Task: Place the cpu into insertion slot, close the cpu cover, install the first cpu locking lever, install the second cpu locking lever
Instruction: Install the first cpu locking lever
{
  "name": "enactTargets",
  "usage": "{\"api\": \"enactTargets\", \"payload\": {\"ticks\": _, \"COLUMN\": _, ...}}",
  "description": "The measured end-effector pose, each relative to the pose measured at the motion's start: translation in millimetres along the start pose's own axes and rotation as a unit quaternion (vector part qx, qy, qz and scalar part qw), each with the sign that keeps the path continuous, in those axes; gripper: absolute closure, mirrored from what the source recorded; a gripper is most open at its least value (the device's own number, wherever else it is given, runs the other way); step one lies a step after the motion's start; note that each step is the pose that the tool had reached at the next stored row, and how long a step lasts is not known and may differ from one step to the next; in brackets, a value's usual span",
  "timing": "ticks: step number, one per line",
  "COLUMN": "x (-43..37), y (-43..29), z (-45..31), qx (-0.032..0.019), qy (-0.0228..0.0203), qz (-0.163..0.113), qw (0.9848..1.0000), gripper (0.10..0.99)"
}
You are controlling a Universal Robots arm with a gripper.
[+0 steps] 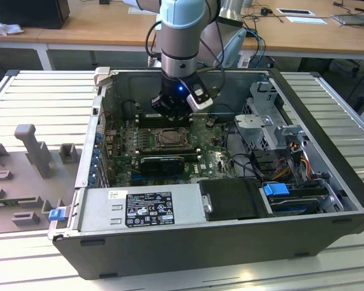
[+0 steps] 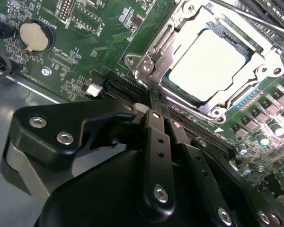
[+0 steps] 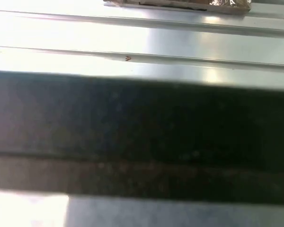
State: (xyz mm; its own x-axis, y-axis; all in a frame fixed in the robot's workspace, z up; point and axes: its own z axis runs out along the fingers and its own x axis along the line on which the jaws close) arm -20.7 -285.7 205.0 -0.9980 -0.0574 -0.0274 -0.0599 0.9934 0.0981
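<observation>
In the second wrist view the cpu (image 2: pixel 206 64) lies flat in the insertion slot (image 1: pixel 170 139), its pale face showing through the window of the cpu cover (image 2: pixel 166 46). The cover lies down over the chip. A thin metal lever rod (image 2: pixel 255 20) runs along the far side of the socket. My gripper (image 2: pixel 154 97) is shut with nothing seen between its black fingers (image 2: pixel 154 137). Its tips are at the near corner of the socket frame. In the exterior view the gripper (image 1: pixel 171 114) hangs just over the back edge of the socket.
The green motherboard (image 1: pixel 215 160) lies inside an open computer case (image 1: pixel 315 109) with a long black card (image 1: pixel 162 162), a power supply (image 1: pixel 139 209), drive bays and cables (image 1: pixel 288 163). A coin battery (image 2: pixel 34 37) and black slots (image 2: pixel 128 87) flank the socket. Grey fixtures (image 1: pixel 36 148) stand outside at the exterior view's left.
</observation>
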Motion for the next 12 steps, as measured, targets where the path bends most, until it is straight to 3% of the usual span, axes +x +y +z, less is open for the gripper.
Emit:
{"api": "enactTargets", "payload": {"ticks": 3, "x": -0.5, "y": 2.0, "z": -21.3, "qx": 0.0048, "qy": 0.0005, "qz": 0.0, "qw": 1.0, "gripper": 0.98}}
{"api": "enactTargets", "payload": {"ticks": 12, "x": -0.2, "y": -2.6, "z": -22.9, "qx": 0.0057, "qy": 0.0006, "qz": 0.0, "qw": 1.0, "gripper": 0.98}}
